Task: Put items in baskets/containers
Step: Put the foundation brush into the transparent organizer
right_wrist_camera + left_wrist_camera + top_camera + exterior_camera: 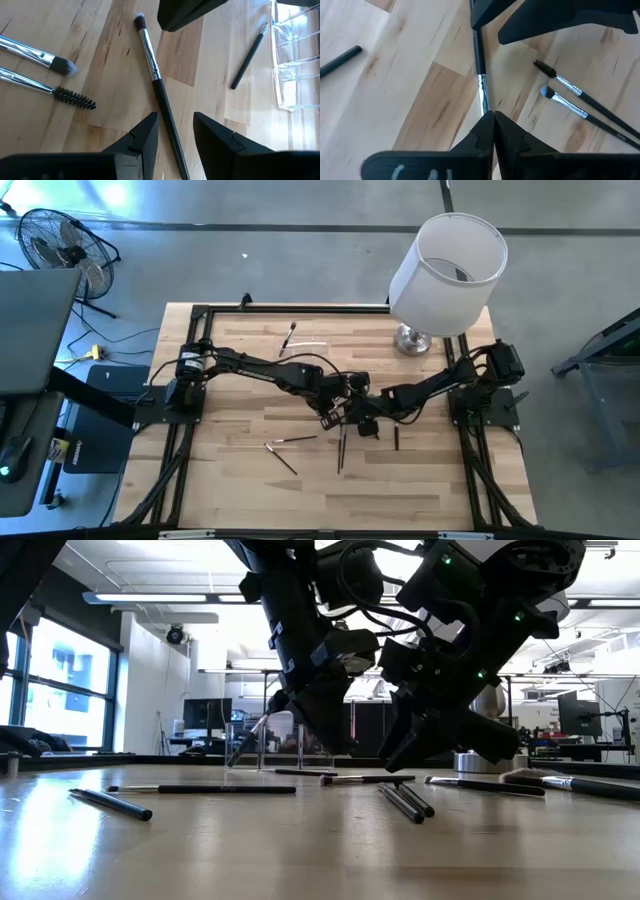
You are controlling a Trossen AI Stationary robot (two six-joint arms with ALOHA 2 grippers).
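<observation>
A slim brush with a silver ferrule and dark handle lies on the wooden table at its middle. My left gripper is shut, its tips at the brush's ferrule end. My right gripper is open, and its fingers stand on either side of the dark handle without touching it. In the high view the two grippers meet at mid-table, left gripper, right gripper. The clear holder stands farther off with a dark pencil-like brush lying beside it. My left gripper's shut fingertips come slanting down from above onto the brush's ferrule end. The fingers hide the brush's head in the left wrist view, and I cannot tell whether they touch it. The brush lies flat on the table.
A spoolie wand and a flat brush lie side by side close by. More brushes lie toward the near left. A big white lampshade on a metal base stands at the far right.
</observation>
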